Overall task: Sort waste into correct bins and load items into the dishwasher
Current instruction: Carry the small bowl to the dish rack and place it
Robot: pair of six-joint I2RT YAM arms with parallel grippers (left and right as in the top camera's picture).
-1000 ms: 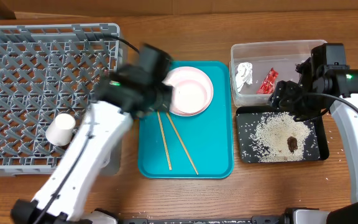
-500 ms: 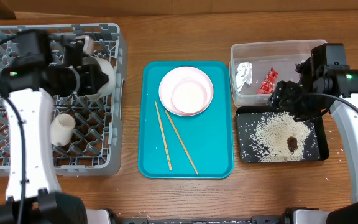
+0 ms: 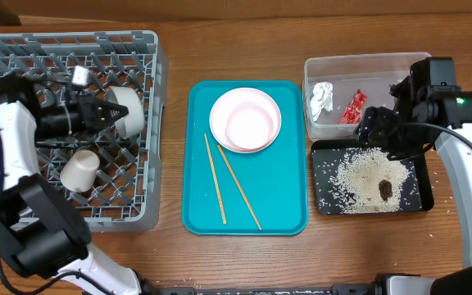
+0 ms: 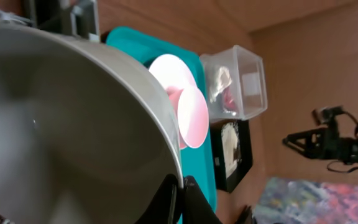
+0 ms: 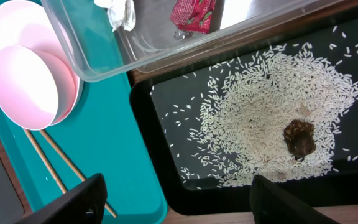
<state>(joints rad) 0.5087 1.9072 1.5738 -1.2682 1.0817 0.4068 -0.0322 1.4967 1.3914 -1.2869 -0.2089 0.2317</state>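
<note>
Sorted: wrapper [image 3: 353, 106], tissue [image 3: 322, 98] in tub [image 3: 367, 61]; rice [image 3: 359, 170] in black tray [image 3: 420, 192]. Racked: cup [image 3: 80, 170]. We log left jaws clamping the white bowl [image 3: 129, 111] over the rack [image 3: 72, 41], upper left; right jaws wide, empty. Remaining: plate [image 3: 220, 111], chopsticks [image 3: 217, 184].

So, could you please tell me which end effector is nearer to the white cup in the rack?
Left. The left end effector is close to the white cup; the right end effector is far off, over the black tray.
</note>
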